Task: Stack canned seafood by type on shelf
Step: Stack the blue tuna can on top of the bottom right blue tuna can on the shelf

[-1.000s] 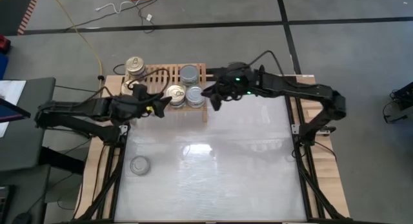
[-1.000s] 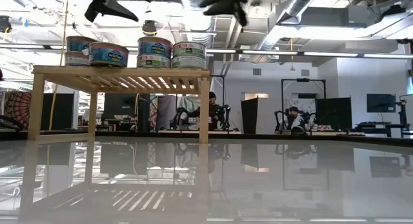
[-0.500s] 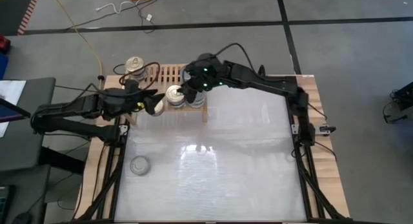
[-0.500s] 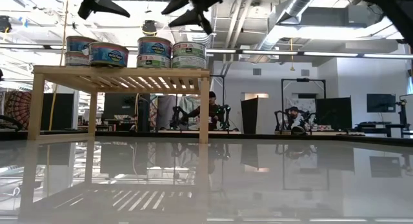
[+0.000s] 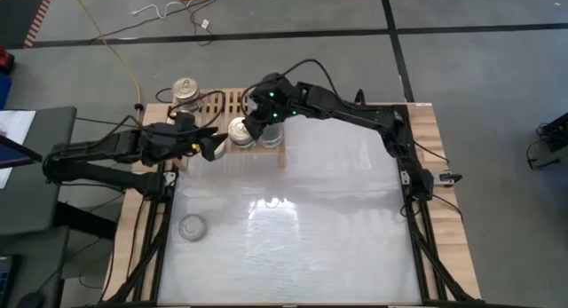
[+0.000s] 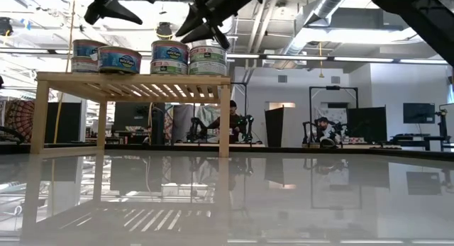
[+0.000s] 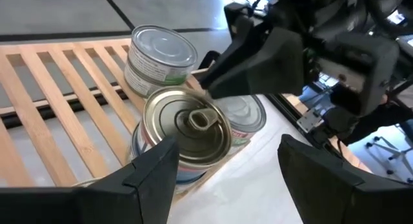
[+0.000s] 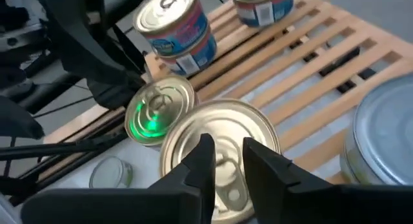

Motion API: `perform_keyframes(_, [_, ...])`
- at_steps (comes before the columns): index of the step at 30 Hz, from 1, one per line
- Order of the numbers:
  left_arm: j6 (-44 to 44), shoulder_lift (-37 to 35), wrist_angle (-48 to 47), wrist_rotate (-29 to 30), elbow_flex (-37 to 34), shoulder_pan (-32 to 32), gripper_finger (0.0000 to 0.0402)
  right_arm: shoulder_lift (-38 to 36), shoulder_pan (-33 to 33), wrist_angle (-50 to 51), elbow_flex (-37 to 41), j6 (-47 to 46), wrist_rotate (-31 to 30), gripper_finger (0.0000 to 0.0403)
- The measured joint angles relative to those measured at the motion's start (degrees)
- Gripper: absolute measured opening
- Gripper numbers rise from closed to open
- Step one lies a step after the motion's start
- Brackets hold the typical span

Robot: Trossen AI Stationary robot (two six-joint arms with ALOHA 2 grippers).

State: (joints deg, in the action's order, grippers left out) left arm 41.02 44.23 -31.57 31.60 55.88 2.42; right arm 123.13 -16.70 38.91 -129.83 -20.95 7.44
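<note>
Glossy white tabletop [image 5: 293, 228] | slatted wood shelf [image 5: 232, 102] | left hand [image 7: 222, 162] open, empty

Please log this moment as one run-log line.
left gripper: open, beside shelf | right gripper: nearly closed above gold-top can

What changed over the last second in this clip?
The right end effector swung from off the shelf's right end to above the cans there, now over a gold-topped can, fingers narrowly apart, holding nothing. The left end effector drew back slightly and remains open. The stacked cans and the lone can on the table stayed put.
</note>
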Motion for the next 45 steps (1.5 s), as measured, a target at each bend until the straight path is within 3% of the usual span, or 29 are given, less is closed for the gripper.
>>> perform_keyframes(37, [0.78,-0.41,-0.75,-1.32,0.00,-0.02,0.0251,2.06,-1.04,-1.82,0.63,4.87,-1.73,0.0103])
perform_keyframes(45, [0.78,-0.41,-1.08,-1.30,0.00,-0.02,0.0251,1.59,-1.92,-1.41,-2.65,4.99,-1.70,0.0103])
